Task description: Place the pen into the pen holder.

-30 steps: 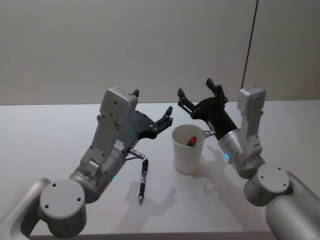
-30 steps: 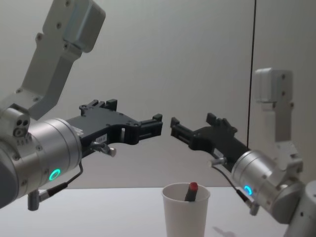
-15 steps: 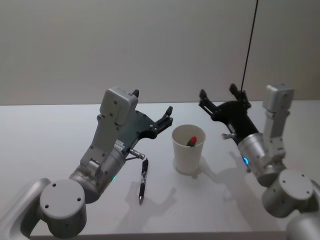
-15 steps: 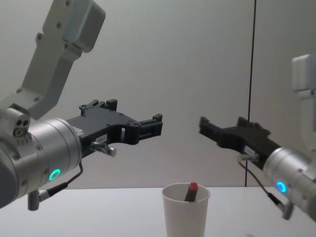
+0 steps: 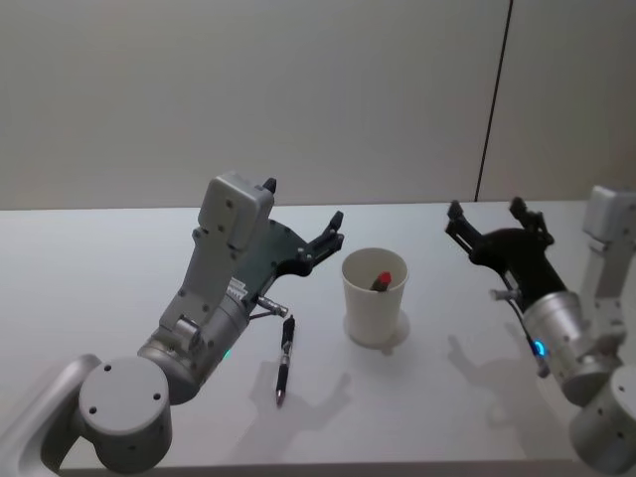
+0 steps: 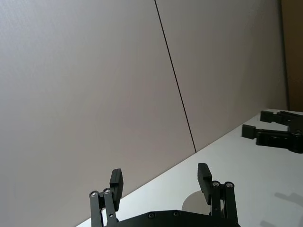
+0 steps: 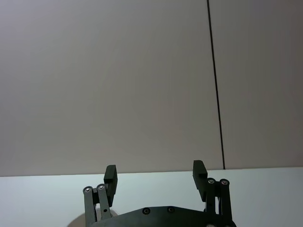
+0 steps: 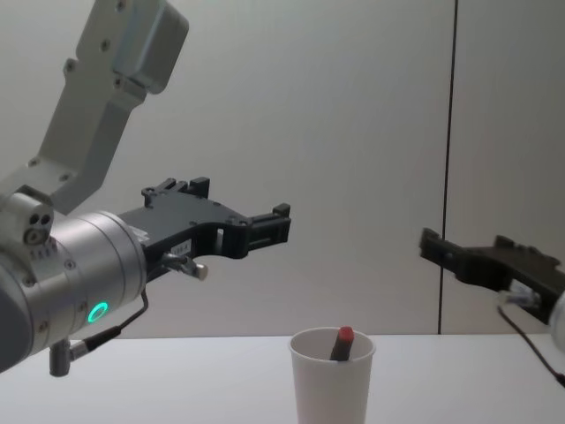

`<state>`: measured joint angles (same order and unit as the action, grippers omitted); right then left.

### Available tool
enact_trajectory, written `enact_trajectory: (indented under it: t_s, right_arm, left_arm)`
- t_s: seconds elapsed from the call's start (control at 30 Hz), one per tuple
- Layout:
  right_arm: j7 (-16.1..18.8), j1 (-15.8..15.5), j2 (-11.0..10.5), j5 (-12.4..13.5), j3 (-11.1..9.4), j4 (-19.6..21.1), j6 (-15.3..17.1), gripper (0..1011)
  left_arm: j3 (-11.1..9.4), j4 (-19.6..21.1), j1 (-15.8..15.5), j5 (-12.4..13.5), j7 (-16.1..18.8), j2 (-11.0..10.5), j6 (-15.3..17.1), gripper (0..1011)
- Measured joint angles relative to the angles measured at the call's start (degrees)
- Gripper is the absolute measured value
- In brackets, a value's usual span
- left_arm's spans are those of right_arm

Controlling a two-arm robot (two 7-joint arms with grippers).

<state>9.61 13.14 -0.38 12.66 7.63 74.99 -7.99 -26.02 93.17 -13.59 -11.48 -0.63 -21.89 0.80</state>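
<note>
Two pens: a red-capped pen (image 5: 382, 281) stands in the cup (image 5: 375, 303); a black pen (image 5: 285, 358) lies on the table (image 5: 119, 258) left of it, long axis toward the robot. Nearer hovers the left gripper (image 5: 324, 238), open and empty; the right gripper (image 5: 485, 214), likewise open and empty, hangs well right.

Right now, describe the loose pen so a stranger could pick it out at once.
On the white table, find the white paper cup near the middle. Left of it a slim dark pen lies flat on the tabletop, unlike the red-tipped pen standing inside the cup.
</note>
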Motion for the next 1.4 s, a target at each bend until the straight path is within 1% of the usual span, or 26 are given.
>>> enact_trajectory:
  t_s: [0.1, 0.2, 0.43, 0.67, 0.93, 1.4]
  right_arm:
    - [-0.9, -2.0, -0.8, 0.6, -0.5, 2.7, 1.7, 1002]
    - [-1.5, -3.4, -1.3, 1.1, -0.8, 4.4, 2.9, 1002]
    - [-2.6, -5.6, -2.3, 1.8, -1.6, 7.5, 4.9, 1002]
    - [-3.1, -7.0, -2.8, 2.2, -1.9, 9.2, 5.9, 1002]
    - [-3.5, -7.9, -3.2, 2.5, -2.2, 10.3, 6.7, 1002]
    - [-3.7, -8.5, -3.4, 2.6, -2.4, 11.1, 7.2, 1001]
  left_arm:
    - [0.0, 0.0, 0.0, 0.0, 0.0, 0.0, 0.0, 1004]
    - [0.0, 0.0, 0.0, 0.0, 0.0, 0.0, 0.0, 1004]
    - [0.0, 0.0, 0.0, 0.0, 0.0, 0.0, 0.0, 1004]
    - [0.0, 0.0, 0.0, 0.0, 0.0, 0.0, 0.0, 1004]
    - [0.0, 0.0, 0.0, 0.0, 0.0, 0.0, 0.0, 1004]
    - [0.1, 0.0, 0.1, -0.1, -0.1, -0.1, 0.0, 1004]
